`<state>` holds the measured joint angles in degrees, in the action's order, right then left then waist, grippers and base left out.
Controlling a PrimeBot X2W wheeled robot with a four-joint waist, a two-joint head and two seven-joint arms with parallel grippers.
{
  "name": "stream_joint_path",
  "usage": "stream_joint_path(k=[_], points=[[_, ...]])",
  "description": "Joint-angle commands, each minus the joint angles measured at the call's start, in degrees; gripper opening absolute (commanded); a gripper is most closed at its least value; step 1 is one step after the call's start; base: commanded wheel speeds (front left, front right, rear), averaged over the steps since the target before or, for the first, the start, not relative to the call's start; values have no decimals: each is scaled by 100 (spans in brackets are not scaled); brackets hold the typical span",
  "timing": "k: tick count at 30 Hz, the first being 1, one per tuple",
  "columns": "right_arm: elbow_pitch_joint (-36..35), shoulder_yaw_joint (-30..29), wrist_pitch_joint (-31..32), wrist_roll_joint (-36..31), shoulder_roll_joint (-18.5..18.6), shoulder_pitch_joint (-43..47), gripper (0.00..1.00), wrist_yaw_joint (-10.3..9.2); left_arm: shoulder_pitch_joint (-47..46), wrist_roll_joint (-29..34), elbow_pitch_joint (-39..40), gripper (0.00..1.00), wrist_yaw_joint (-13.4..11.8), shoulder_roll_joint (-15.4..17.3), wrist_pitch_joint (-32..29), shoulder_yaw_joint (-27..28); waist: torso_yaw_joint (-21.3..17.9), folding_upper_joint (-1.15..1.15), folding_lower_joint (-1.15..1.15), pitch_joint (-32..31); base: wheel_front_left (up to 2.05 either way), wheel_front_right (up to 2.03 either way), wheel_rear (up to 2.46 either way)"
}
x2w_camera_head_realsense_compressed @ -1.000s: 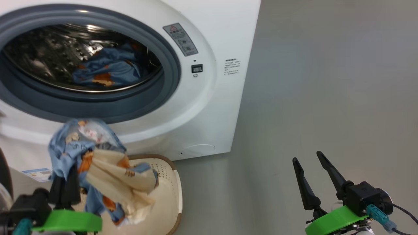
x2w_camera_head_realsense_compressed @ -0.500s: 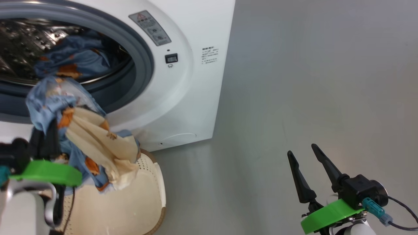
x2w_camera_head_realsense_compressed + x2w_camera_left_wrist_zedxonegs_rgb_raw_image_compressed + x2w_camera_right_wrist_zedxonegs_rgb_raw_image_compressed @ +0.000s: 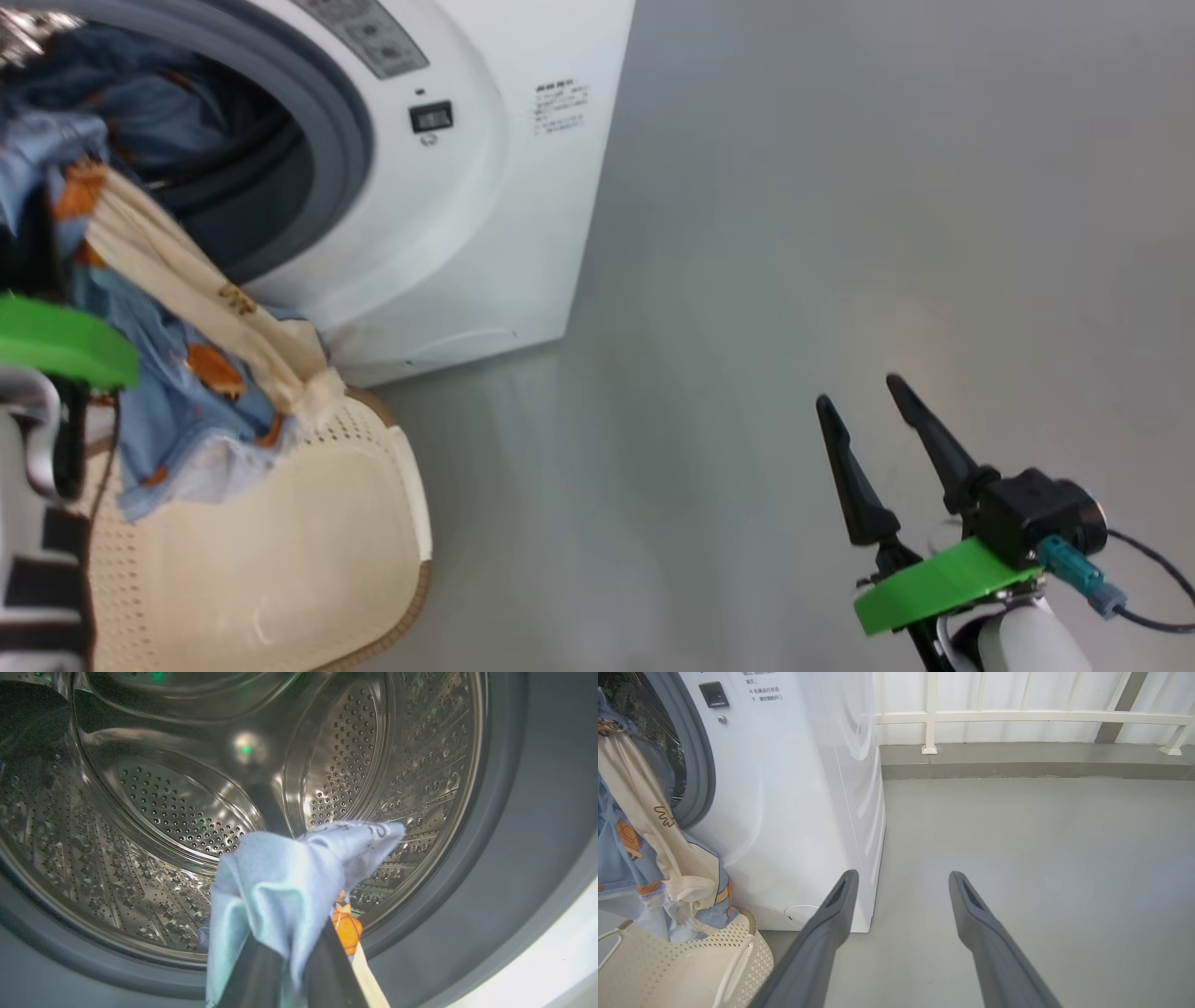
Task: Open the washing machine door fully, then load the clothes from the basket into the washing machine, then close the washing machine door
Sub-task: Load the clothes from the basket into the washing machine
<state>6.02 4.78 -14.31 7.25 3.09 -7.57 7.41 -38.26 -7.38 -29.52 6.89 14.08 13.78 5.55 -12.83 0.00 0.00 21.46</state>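
The washing machine (image 3: 448, 233) stands at the upper left, its grey-gasketed opening (image 3: 317, 159) uncovered; its door is out of view. Light-blue clothes (image 3: 140, 112) lie inside the drum. My left gripper (image 3: 292, 956) is shut on a blue and cream garment (image 3: 177, 308), holding its top in front of the steel drum (image 3: 177, 807). The garment's lower end hangs down into the cream basket (image 3: 280, 560) on the floor. In the right wrist view the same garment (image 3: 644, 835) drapes beside the machine (image 3: 794, 788) above the basket (image 3: 691, 966). My right gripper (image 3: 868, 397) stands open over bare floor, holding nothing.
Grey floor (image 3: 840, 187) stretches to the right of the machine. A low grey kerb with a white railing (image 3: 1017, 718) runs behind it. The basket sits right against the machine's front.
The head view has swung, shifting the machine left and up. My left gripper has carried the garment across to the drum mouth. The right gripper stays open.
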Motion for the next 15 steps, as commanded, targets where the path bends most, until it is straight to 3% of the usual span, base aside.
stream_joint_path(k=[1, 15], points=[[-171, 147, -68, 89, -16, -127, 100, 8, -351, 14, -33, 0, 12, 348, -43, 103, -171, 0, 0, 312, 0, 0, 0], [-259, 282, -69, 428, -20, -321, 100, 8, -1845, 159, -1031, 0, -58, 653, -243, -145, -401, 0, 0, 1236, 0, 0, 0]])
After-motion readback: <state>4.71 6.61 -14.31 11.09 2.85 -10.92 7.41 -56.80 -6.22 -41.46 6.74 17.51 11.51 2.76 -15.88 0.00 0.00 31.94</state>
